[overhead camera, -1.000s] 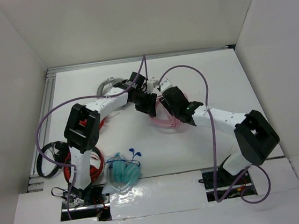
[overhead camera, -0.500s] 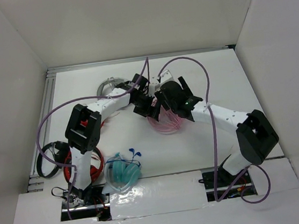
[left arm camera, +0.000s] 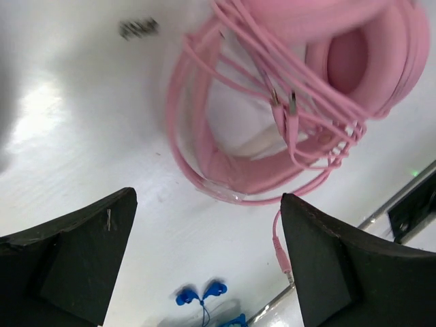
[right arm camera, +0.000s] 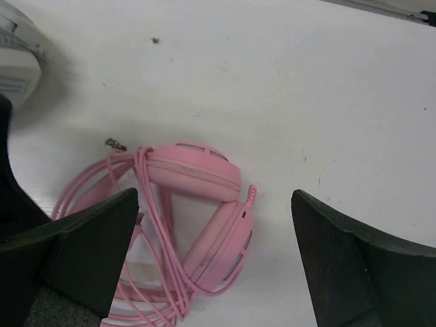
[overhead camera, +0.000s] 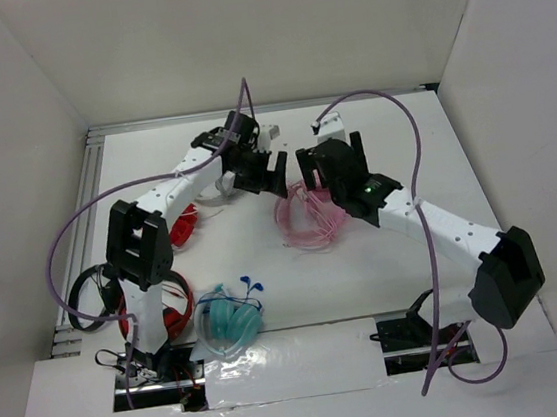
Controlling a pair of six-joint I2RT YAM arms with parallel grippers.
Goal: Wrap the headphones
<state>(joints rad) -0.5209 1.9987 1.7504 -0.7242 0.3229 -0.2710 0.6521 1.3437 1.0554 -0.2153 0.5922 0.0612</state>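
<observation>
Pincers both gape apart, empty: left pincer [left arm camera: 208,204] and right pincer [right arm camera: 214,197] hover over the headphones [right arm camera: 197,174], which lie on the surface [right arm camera: 306,82], cable [left arm camera: 178,129] looped about them. I judge wrapping finished; next I'd lift clear without snagging loops.

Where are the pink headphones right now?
In the top view, the pink headphones lie on the white table near its centre, cable looped around them, beyond and to the right of the teal headphones.

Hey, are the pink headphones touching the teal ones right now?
Apart. The top view shows bare white table between the pink headphones and the teal headphones.
</observation>
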